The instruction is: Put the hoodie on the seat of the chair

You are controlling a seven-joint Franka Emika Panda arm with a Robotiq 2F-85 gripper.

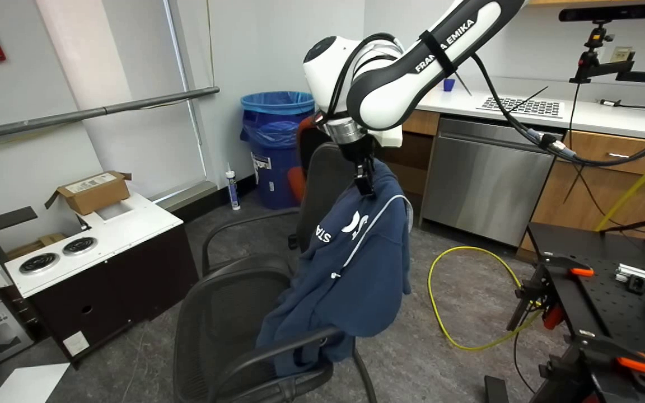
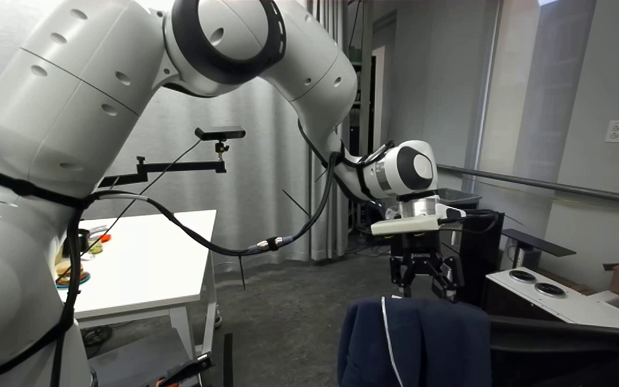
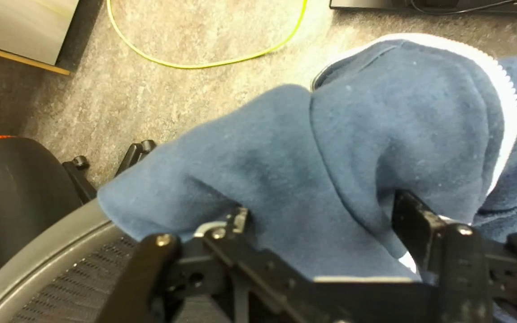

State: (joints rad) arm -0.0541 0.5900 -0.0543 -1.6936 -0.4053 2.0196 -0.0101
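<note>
The blue hoodie (image 1: 350,268) hangs over one side of the tall mesh back of the black chair (image 1: 328,184). Its lower part drapes down by an armrest and the side edge of the black seat (image 1: 227,319). The hoodie's top also shows in an exterior view (image 2: 417,344) and in the wrist view (image 3: 267,152). My gripper (image 1: 364,184) points down at the hoodie's upper part. In the wrist view the gripper's fingers (image 3: 323,208) are wide apart, with hoodie fabric between and beneath them. The fingertips are close to the cloth; I cannot tell if they touch it.
An orange-backed chair (image 1: 294,182) and a blue bin (image 1: 275,162) stand behind the black chair. A white-topped toy stove (image 1: 149,224) is on the floor to one side. A yellow cable (image 1: 437,313) loops on the floor. A black table (image 1: 625,313) and a white table (image 2: 164,269) also stand nearby.
</note>
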